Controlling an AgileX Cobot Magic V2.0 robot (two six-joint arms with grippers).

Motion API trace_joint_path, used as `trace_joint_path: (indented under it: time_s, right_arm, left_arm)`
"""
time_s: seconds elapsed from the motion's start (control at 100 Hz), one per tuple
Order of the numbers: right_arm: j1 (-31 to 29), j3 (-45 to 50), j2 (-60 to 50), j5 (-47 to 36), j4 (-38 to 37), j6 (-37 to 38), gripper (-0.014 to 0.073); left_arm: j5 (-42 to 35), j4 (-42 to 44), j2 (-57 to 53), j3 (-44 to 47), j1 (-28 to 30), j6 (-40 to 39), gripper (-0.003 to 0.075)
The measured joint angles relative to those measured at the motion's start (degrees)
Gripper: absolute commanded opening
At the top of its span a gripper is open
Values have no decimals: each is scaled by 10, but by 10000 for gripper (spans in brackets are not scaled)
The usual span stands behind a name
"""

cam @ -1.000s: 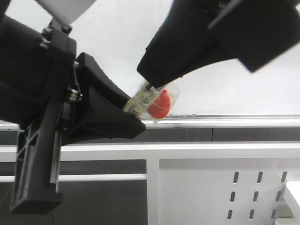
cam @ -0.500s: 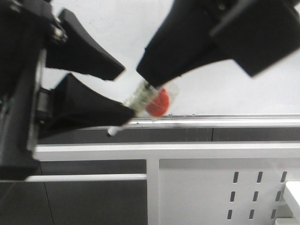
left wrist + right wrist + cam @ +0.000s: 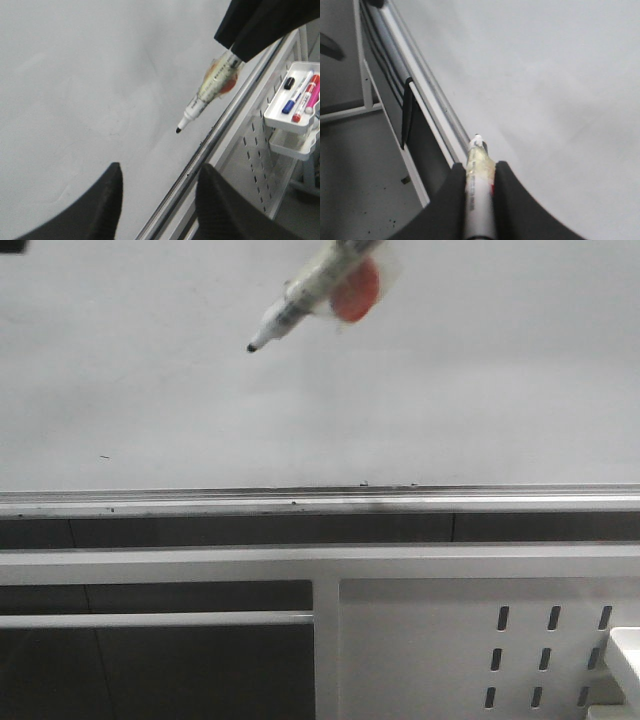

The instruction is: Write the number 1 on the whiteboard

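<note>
The whiteboard [image 3: 480, 390] fills the upper front view, with its silver tray rail [image 3: 320, 502] along the lower edge. No black stroke of the number 1 shows on it. A white marker pen [image 3: 300, 295] with a red round magnet [image 3: 355, 290] hangs uncapped at the top, black tip pointing down-left, close to the board. My right gripper [image 3: 479, 172] is shut on the marker pen [image 3: 479, 200]. My left gripper [image 3: 157, 185] is open and empty, below the pen [image 3: 210, 90], over the board and rail. Only a dark bit of the left gripper shows in the front view, at the top-left corner.
A white perforated metal panel [image 3: 480, 650] stands below the rail at the right. A small white tray [image 3: 292, 100] with blue, red and pink markers hangs on the panel. A few faint specks mark the board near the rail [image 3: 105, 456].
The right gripper has left the front view, and the left one nearly has. The left gripper has let go of the pen and backed away; the right gripper has lifted the uncapped pen up along the board.
</note>
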Motion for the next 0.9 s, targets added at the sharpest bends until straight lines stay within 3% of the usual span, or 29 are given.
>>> trace_joint_path:
  time_s: [0.09,0.33,0.5,0.7,0.9]
  right_arm:
    - [-6,1,-21,-12,0,3,-69]
    - [-6,68,-82,-105,41,3,-69]
    - [-6,159,-108,-220,95,4,-69]
    - [-6,211,-105,-288,112,4,-69]
    - [-6,211,-78,-342,114,4,-69]
  left_arm:
    - [7,-23,-47,27,0,-6,-20]
    - [14,-34,-105,105,0,-82,-20]
    - [-44,-34,-107,138,28,-113,-20]
    - [-111,-57,-107,159,127,-117,-20]
    - [-231,-98,-106,173,250,-120,-20]
